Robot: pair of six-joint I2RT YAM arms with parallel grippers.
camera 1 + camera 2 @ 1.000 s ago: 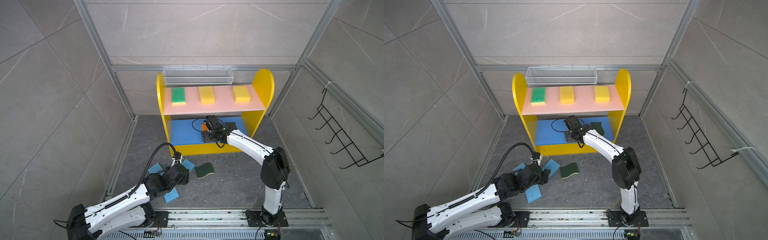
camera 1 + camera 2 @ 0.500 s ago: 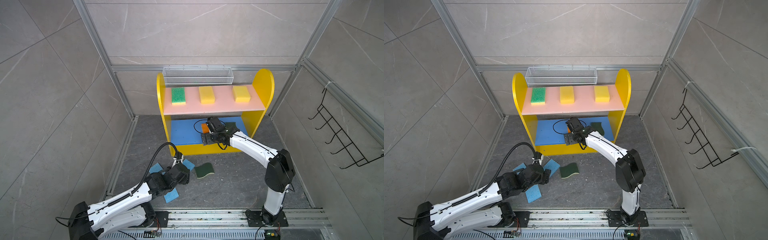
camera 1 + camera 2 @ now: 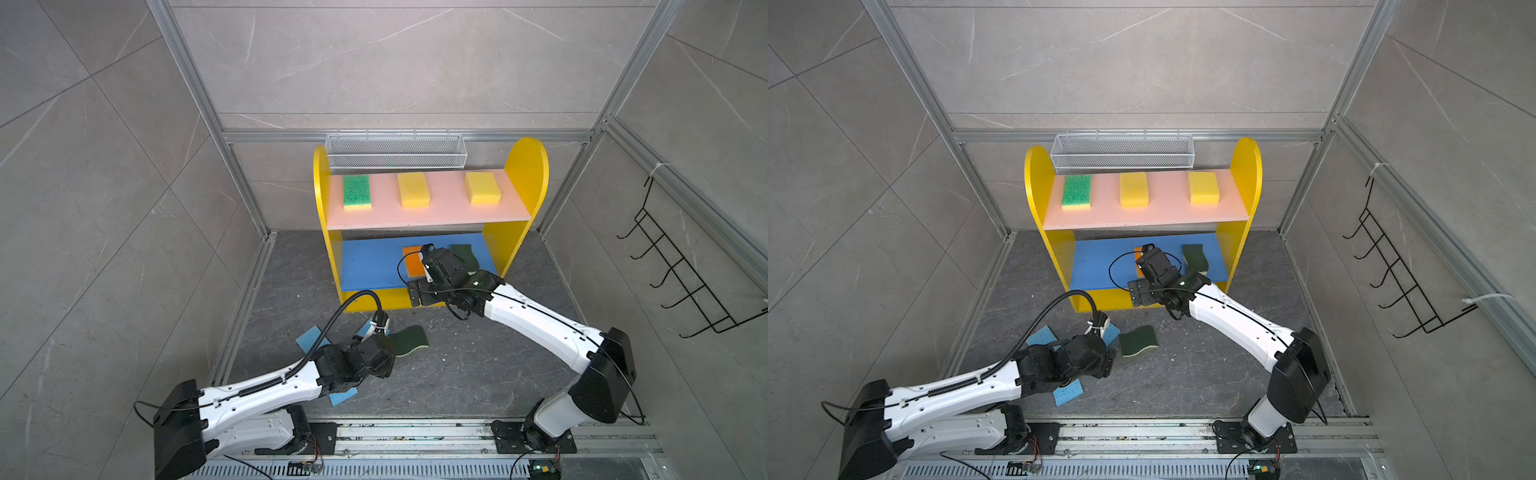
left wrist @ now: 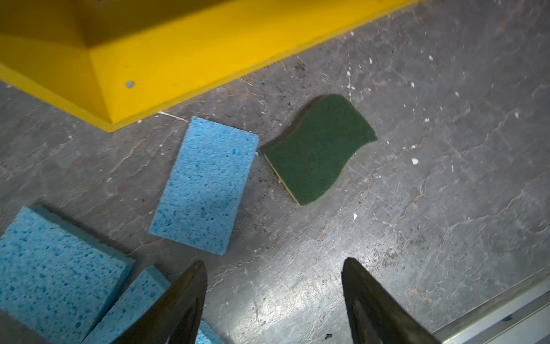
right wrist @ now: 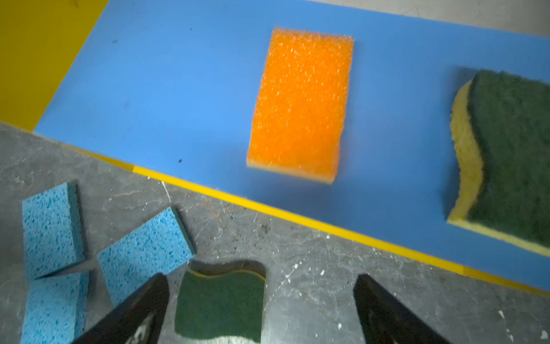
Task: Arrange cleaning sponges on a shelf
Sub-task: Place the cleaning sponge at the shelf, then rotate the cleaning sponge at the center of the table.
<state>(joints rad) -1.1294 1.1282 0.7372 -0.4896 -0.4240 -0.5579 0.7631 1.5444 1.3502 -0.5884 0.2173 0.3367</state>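
Note:
The shelf (image 3: pixel 525 166) holds a green-topped sponge (image 3: pixel 356 191) and two yellow sponges (image 3: pixel 412 190) on its pink board. On the blue board (image 5: pixel 178 74) lie an orange sponge (image 5: pixel 300 104) and a dark-green sponge (image 5: pixel 512 158). My right gripper (image 5: pixel 262 277) is open and empty at the shelf's front edge (image 3: pixel 417 291), just short of the orange sponge. Another dark-green sponge (image 3: pixel 409 340) lies on the floor beside three light-blue sponges (image 4: pixel 205 184). My left gripper (image 4: pixel 275 262) is open over bare floor, just short of them (image 3: pixel 386 363).
A white wire mesh basket (image 3: pixel 395 151) hangs behind the shelf top. A black hook rack (image 3: pixel 685 282) is on the right wall. The left arm lies across one light-blue sponge (image 3: pixel 343 397). Metal rails (image 3: pixel 415 432) run along the front edge.
My right gripper has opened wide, left the orange sponge on the blue board and drawn back toward the shelf's front. The left arm has shifted a little to the right.

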